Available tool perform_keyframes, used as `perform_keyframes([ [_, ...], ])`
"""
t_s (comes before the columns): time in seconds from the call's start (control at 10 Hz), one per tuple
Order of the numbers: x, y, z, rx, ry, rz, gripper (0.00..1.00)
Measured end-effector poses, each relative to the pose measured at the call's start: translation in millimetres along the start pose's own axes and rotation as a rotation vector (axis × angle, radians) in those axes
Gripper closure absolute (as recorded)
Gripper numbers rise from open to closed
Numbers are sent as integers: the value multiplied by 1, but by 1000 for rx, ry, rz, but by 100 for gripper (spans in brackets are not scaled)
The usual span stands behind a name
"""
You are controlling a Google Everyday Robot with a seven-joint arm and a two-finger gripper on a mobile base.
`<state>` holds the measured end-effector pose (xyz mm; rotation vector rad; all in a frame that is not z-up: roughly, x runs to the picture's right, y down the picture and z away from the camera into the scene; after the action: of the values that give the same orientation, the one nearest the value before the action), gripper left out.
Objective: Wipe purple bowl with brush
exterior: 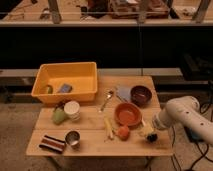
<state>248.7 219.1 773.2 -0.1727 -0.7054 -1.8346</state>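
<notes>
End effector (155, 124) spread wide, gripping nothing; low over the brush (150, 135), beside the orange bowl (128, 114).

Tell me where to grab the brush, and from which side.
Grip the brush by its pale handle, mid-length, coming down from above: it lies flat on the table, dark head toward the front edge. The open gripper is close beside it.

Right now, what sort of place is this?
Likely a lab test bay staged for dishwashing: wooden table with purple bowl, yellow tub, floor cables at right. The gripper sits over the table's right front, by the brush.
</notes>
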Motion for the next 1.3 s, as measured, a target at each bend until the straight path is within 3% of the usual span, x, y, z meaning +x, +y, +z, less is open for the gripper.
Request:
perform_keyframes([
  [0.3, 4, 7, 16, -36, -17, -10, 20],
  [1.1, 15, 15, 31, -37, -37, -16, 21],
  [1.2, 15, 14, 32, -34, -43, -19, 24],
  [1.3, 14, 12, 35, -26, -57, -23, 35],
])
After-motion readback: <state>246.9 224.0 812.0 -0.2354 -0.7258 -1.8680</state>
